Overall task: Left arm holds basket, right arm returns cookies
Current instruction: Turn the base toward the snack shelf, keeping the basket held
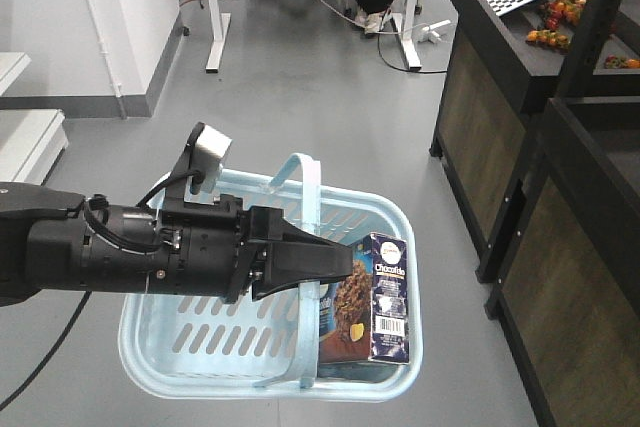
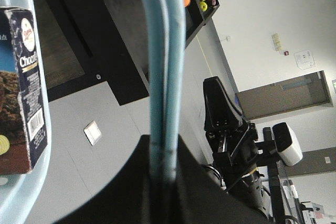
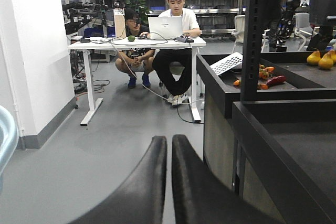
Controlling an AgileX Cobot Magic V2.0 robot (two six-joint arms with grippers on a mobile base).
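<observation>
**Basket held up, cookies inside, right claw empty**

The dark shelving (image 1: 478, 137) stands on the right, and the box probably belongs there. There is one run of it, with fruit on its far trays.

The left arm (image 1: 110, 252) reaches in from the left. Its gripper (image 1: 335, 265) is clenched on both hoop handles (image 2: 165, 66), pinched side by side. I judge that this grip keeps the single light blue basket (image 1: 165, 342) hanging level with its mouth open.

One box of cookies (image 1: 385, 297) stands upright in the basket's near right corner, leaning against the wall. That leaves its top free for a grasp from above.

The right arm (image 2: 231, 145) is well apart from the basket. Its gripper (image 3: 169, 142) has its two fingers (image 3: 152, 182) pressed almost together with nothing between them. It points towards the far desk, so the pick has not yet begun.

Count: two arms, two handles, one basket, one box.
</observation>
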